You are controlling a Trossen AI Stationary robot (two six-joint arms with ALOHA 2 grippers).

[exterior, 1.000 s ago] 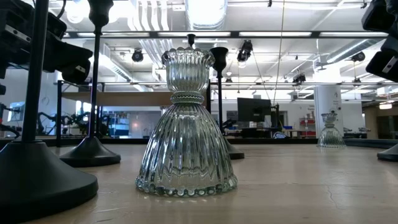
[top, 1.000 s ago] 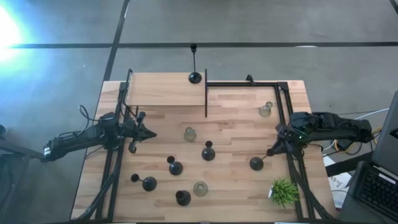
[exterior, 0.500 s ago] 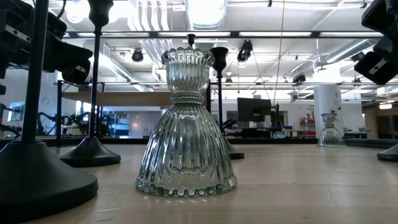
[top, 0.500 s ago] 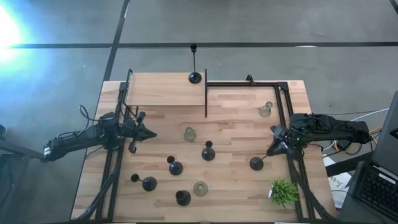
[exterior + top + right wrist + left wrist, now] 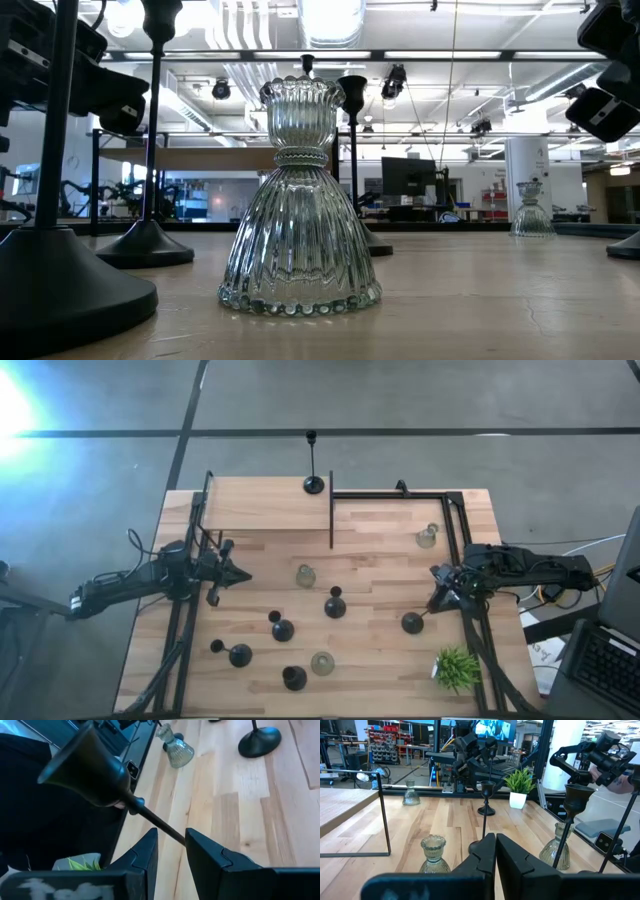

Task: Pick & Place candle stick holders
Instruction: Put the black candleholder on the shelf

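Note:
Several candle stick holders stand on their bases on the wooden table (image 5: 380, 660): black ones (image 5: 335, 607) (image 5: 283, 630) (image 5: 240, 655) and glass ones (image 5: 305, 575) (image 5: 322, 663). At the right side stands a black holder (image 5: 411, 623) with a thin stem (image 5: 160, 822) and a cup (image 5: 92, 767). My right gripper (image 5: 172, 836) (image 5: 437, 600) is open, slanting down, with one finger on each side of that stem below the cup. My left gripper (image 5: 495, 850) (image 5: 238, 575) is shut and empty, level above the table's left side. My right gripper has the holder's stem (image 5: 175, 834) in the gap between its fingers, and the stem vanishes behind the inner edge of one finger (image 5: 200, 847). I cannot tell whether it touches. The holder's base (image 5: 411, 623) stays on the table.
A small green plant (image 5: 457, 668) stands near the front right corner. A thin black frame (image 5: 331, 510) rises at the far middle, beside a tall black holder (image 5: 313, 484). A glass holder (image 5: 427, 538) stands at the far right. Black rails (image 5: 470, 630) run along both sides.
My right gripper has sunk a little, rolled and edged toward the table's left, closer around the black holder's stem. Its finger gap looks the same. The holder stands where it was.

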